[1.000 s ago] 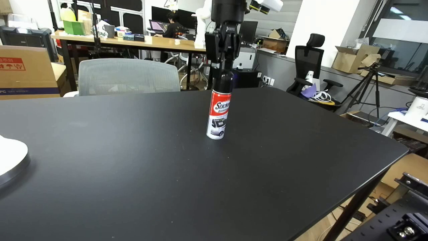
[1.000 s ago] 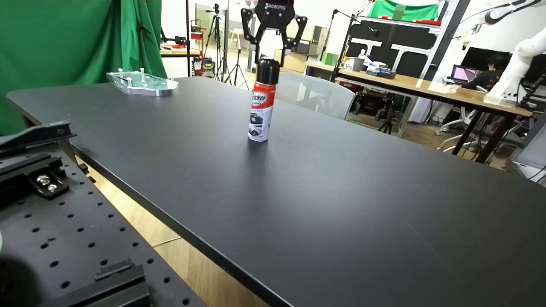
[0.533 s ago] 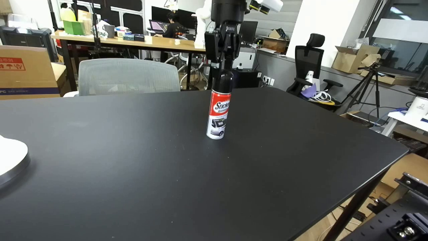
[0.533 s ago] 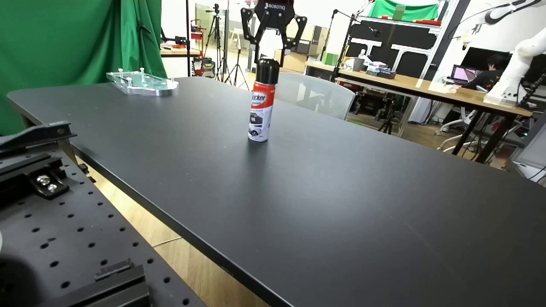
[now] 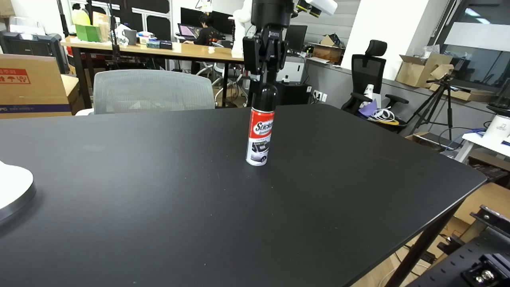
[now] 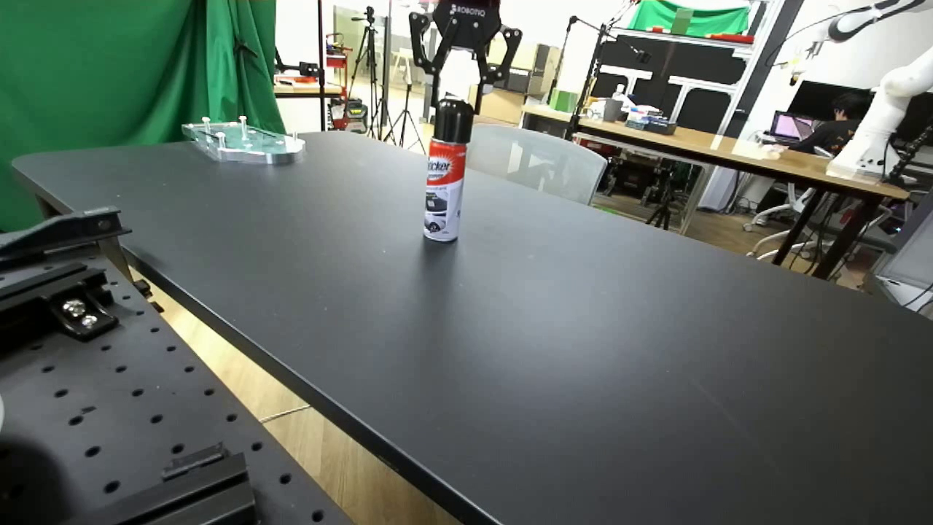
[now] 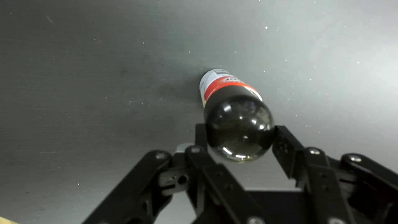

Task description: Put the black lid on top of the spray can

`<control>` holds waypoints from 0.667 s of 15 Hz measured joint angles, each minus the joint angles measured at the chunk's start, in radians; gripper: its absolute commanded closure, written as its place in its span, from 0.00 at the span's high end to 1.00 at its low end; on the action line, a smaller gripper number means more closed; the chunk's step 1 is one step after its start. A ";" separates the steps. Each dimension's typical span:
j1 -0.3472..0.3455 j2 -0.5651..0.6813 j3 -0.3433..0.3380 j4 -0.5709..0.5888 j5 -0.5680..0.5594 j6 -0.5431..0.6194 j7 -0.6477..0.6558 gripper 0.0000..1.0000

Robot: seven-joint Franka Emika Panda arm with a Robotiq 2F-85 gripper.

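Note:
The spray can [image 6: 443, 191], white with a red band, stands on the black table in both exterior views [image 5: 260, 135]. It leans slightly to the right in both. The black lid [image 6: 453, 125] sits on its top, in line with the can; it also shows in an exterior view [image 5: 264, 99]. In the wrist view the lid's shiny dome [image 7: 238, 119] hides much of the can [image 7: 214, 81] below. My gripper [image 7: 239, 134] has a finger against each side of the lid. It comes down from above in both exterior views [image 6: 457, 108] [image 5: 263, 83].
The black table [image 6: 583, 328] spreads around the can. A clear plate with posts [image 6: 251, 146] lies near a table end. A white rounded object [image 5: 14, 187] is at the left edge of an exterior view. A grey chair [image 5: 153, 91] stands behind the table. A perforated black platform [image 6: 146, 408] is beside it.
My gripper and the lid with the can's top have shifted slightly left in both exterior views. The can leans a little less, with its base in place.

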 measured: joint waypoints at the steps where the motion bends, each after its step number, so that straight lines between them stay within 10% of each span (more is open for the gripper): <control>1: 0.000 0.000 0.000 0.000 0.008 -0.005 -0.002 0.31; 6: 0.000 -0.001 0.000 -0.001 0.025 -0.010 -0.003 0.31; 7: 0.000 -0.001 0.000 -0.001 0.028 -0.010 -0.003 0.81; 10: 0.000 -0.001 -0.001 -0.001 0.028 -0.020 -0.003 0.94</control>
